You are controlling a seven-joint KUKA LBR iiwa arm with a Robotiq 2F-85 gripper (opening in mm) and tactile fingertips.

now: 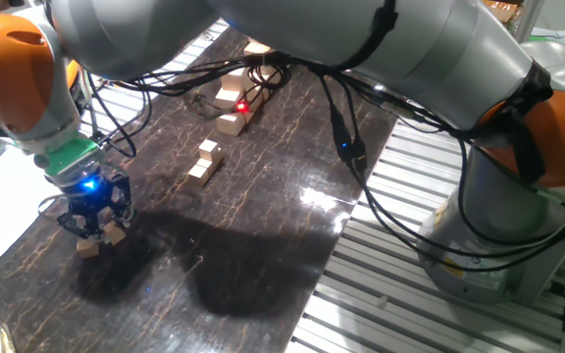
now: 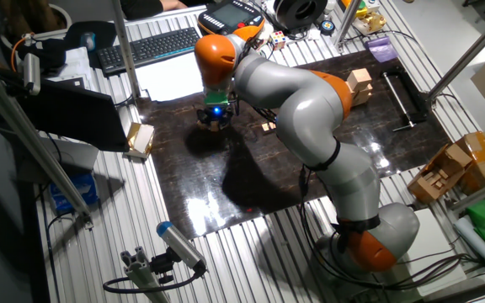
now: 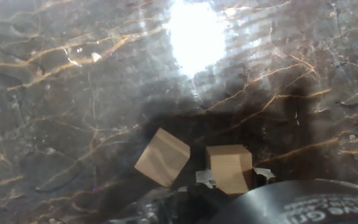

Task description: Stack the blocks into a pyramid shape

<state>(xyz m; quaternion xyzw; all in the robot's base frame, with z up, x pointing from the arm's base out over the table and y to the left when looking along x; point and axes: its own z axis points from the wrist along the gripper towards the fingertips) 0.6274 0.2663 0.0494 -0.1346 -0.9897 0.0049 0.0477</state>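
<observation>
Gripper point(image 1: 94, 218) low over dark marbled mat point(image 1: 263, 235), left end; two cubes point(image 3: 162, 157) point(image 3: 229, 167) directly beneath, near each other, one skewed. Fingers pinch one. More cubes point(image 1: 204, 160) mid-mat, well apart.

Cubes look light, rigid, smooth wood; likely skid on glossy mat. Best hold: opposite flat faces, squared up.

Hand-view lettering blurred, unreadable.

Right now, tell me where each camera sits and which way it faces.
One fixed view: high above the table, looking steeply down onto the dark mat; arm overhead, pincer lower left.
Other fixed view: high up, looking down on the whole table; entire arm and base show.
Hand view: on the hand, looking down along the fingers at two blocks.
Shared: all show blocks at the pincer.
</observation>
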